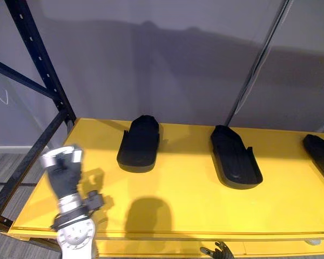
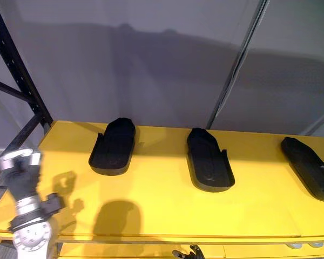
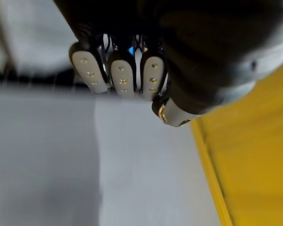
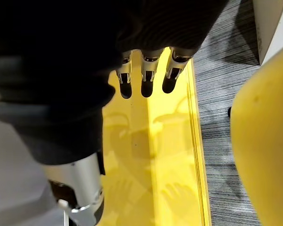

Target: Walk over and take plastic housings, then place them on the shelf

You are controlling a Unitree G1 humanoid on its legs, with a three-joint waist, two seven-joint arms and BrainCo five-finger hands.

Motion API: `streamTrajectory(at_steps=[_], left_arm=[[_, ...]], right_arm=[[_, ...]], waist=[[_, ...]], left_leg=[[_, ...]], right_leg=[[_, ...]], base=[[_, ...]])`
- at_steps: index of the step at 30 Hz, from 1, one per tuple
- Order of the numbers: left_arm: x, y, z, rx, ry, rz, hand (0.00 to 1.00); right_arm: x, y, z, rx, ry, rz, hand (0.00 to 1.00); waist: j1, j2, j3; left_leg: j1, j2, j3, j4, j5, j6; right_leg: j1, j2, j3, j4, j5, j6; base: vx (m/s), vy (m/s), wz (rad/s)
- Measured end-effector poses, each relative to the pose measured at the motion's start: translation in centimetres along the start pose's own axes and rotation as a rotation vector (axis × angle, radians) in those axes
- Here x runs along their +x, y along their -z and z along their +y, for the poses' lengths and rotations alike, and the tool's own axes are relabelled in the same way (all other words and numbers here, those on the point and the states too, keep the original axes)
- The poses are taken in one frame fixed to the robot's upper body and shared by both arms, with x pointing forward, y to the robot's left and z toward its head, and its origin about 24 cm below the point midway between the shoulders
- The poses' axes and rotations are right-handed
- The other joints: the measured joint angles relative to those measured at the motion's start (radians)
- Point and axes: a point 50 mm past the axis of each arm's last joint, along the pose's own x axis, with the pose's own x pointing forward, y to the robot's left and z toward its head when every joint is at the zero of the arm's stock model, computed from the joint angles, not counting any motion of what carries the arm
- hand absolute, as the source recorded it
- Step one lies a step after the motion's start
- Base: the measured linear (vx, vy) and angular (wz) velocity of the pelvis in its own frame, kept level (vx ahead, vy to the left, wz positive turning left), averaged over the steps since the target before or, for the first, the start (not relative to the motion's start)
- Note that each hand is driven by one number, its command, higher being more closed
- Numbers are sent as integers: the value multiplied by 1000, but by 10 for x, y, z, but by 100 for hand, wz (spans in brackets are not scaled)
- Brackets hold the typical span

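Yellow shelf (image 1: 178, 205): a broad, flat, smooth painted deck reaching forward and to the right of the raised left hand (image 1: 62, 170). A dark steel post (image 1: 38, 54) with punched holes and a slanted brace stands beyond that hand, on its outer side.

Three black plastic housings lie on the deck, all ahead of the left hand and off to its right:
- first housing (image 1: 139, 143), the closest;
- second housing (image 1: 235, 159), further right;
- third housing (image 1: 321, 156), furthest, cut by the frame edge.

Each is a long shallow shell, matte, with a narrower, angular far end and a rounded near end. They lie hollow side up and well apart, probably spaced so each can be set down without knocking the next.

Left hand is up over the shelf's front corner. In its wrist view the fingers (image 3: 122, 77) look curled in with pads showing; nothing is in them, as far as the blur allows.

Right hand (image 1: 218, 251) hangs low below the shelf's front edge, with fingers (image 4: 146, 75) straight and empty over a lower yellow ledge and grey floor (image 4: 221, 94).

Judgement: no housing is in hand; all three in sight are on the shelf.
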Motion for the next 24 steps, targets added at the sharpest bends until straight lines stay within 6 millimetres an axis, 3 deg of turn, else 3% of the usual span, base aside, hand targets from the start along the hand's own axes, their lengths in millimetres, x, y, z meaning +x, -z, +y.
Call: streamTrajectory(at_steps=[4,7,9,11,13,14,15,16,19,24], left_arm=[[-9,17,43,91,-192,109,100],[-33,54,75,202,-270,346,100],[-68,91,93,274,-282,606,100],[-96,111,101,306,-280,778,100],[-144,141,106,340,-249,1050,100],[-156,146,106,342,-238,1111,100],[-175,155,102,338,-201,1209,0],[-192,161,96,326,-157,1290,0],[-211,170,80,294,-63,1387,0],[-206,181,60,283,40,1392,0]], right_arm=[[-1,-4,2,-4,-7,-24,0],[0,-17,4,-10,-15,-78,0],[0,-22,4,-12,-17,-97,0],[0,-22,5,-18,-20,-95,0],[0,-20,6,-34,-31,-77,0],[0,-19,7,-36,-35,-74,0],[0,-18,8,-38,-40,-71,0],[0,-18,8,-40,-42,-70,0],[0,-18,8,-38,-39,-68,0],[0,-14,4,-30,-26,-53,0]], waist=[[17,3,1],[20,6,-1],[19,7,-3],[19,8,-4],[15,9,-5],[14,10,-5],[12,10,-5],[13,12,-5],[12,20,-10],[10,43,-14]], left_leg=[[2,0,-12,9,-5,2],[2,0,-16,20,-12,6],[3,0,-16,28,-17,13],[4,0,-12,29,-18,14],[4,0,-6,29,-16,12],[7,0,-4,28,-15,10],[9,0,-1,27,-14,9],[9,0,2,25,-14,9],[15,0,11,12,-10,5],[24,-1,13,-20,8,1]], right_leg=[[12,0,-7,6,-5,-8],[14,-2,-13,23,-20,-8],[11,-3,-12,42,-33,-8],[2,-4,-6,53,-38,-7],[-9,-6,-1,67,-41,-6],[-9,-6,-1,68,-42,-6],[-9,-7,-1,68,-42,-5],[-11,-8,0,68,-42,-5],[-17,-8,4,67,-41,-1],[-21,-7,1,62,-41,-1]], base=[[-14,8,10],[-68,-1,6],[-69,2,1],[-51,5,-6],[-28,5,-9],[-11,6,-6],[-2,8,-5],[0,7,-5],[7,5,-7],[11,-1,-1]])
